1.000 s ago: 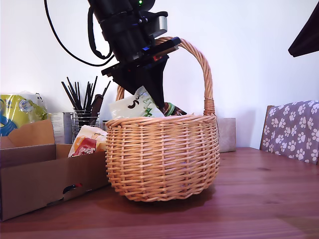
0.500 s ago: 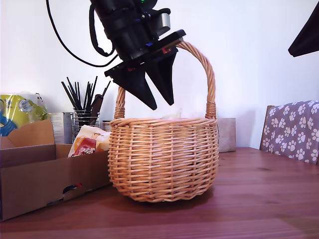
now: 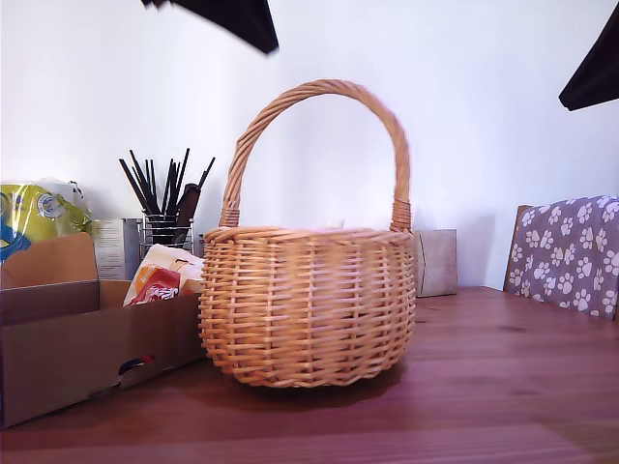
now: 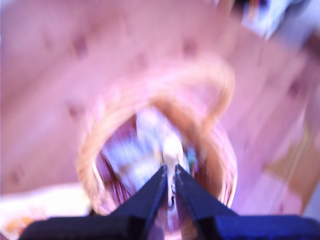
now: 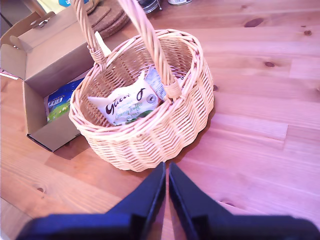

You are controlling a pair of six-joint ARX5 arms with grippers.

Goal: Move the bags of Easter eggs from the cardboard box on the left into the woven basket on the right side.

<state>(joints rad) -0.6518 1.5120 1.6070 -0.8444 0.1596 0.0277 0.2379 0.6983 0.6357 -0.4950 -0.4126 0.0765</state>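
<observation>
The woven basket (image 3: 309, 300) stands mid-table. Beside it, on the exterior view's left, is the low cardboard box (image 3: 97, 348). A white bag with green print (image 5: 127, 102) lies inside the basket (image 5: 150, 135), with another bag (image 5: 156, 82) under the handle. A yellow-orange bag with red print (image 3: 162, 280) leans in the box, and a blue-green bag (image 5: 62, 97) lies on its floor (image 5: 45, 55). My first gripper (image 4: 169, 172) hangs high over the basket with its jaws close together and nothing in them; only its fingertips (image 3: 237, 19) show in the exterior view. My second gripper (image 5: 166, 167) is shut, off to the basket's side.
A large yellow-green bag (image 3: 29, 227) sits behind the box, next to a wire holder of black sticks (image 3: 164, 208). A small brown box (image 3: 437, 261) stands behind the basket. A paw-print chair back (image 3: 571, 251) and a dark arm part (image 3: 592, 68) are at the exterior view's right.
My first gripper let the white bag drop into the basket, then rose almost out of the exterior view. The basket shifted slightly toward that view's left.
</observation>
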